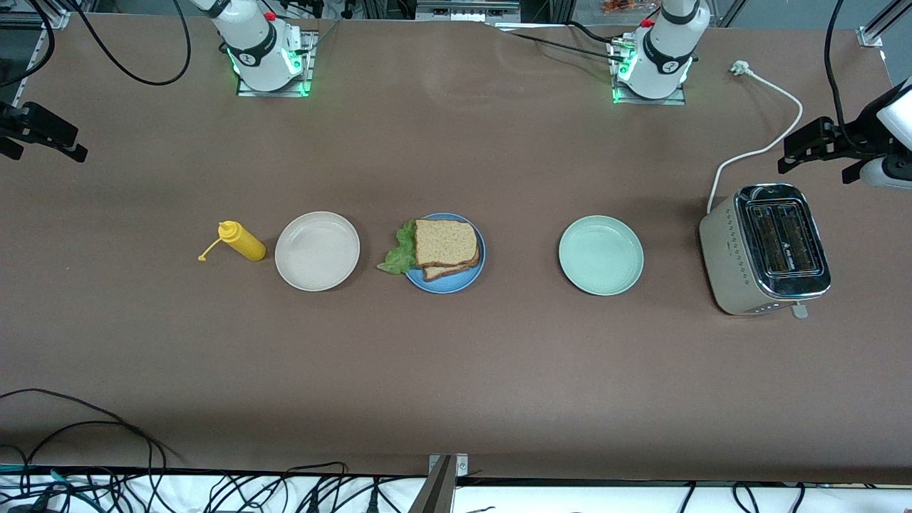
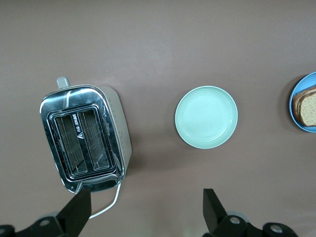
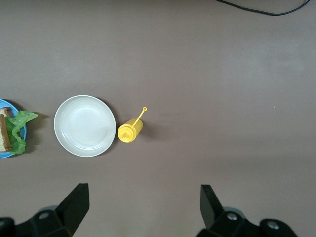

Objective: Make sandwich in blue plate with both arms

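A wide brown worktop (image 1: 456, 370) fills the front view, with five things laid out in one row across its middle. The blue plate (image 1: 470, 279) sits at the centre of that row and serves as the landmark here.

The largest item is a chrome and cream toaster (image 1: 764, 248), the last thing in the row toward the left arm's end of the worktop, well apart from the blue plate. Its white cord (image 1: 762, 146) trails away from it toward the arm bases.

Between the toaster and the blue plate lies a pale mint-green plate (image 1: 600, 255), bare. Just beside the blue plate, toward the right arm's end, lies a cream-white plate (image 1: 317, 251), also bare.

On the blue plate rests the sandwich (image 1: 445, 246): two brown speckled bread slices stacked, the upper one slightly shifted. A crinkled green lettuce leaf (image 1: 399, 251) sticks out between them and hangs over the plate's rim toward the cream-white plate.

Smallest is a yellow squeeze bottle (image 1: 242, 242), lying on its side just beside the cream-white plate, farther again from the blue plate.

The left gripper (image 2: 145, 212) hangs high over the toaster's end of the worktop, fingers spread wide, holding nothing. The right gripper (image 3: 143, 210) hangs high over the bottle's end, fingers likewise spread and empty.
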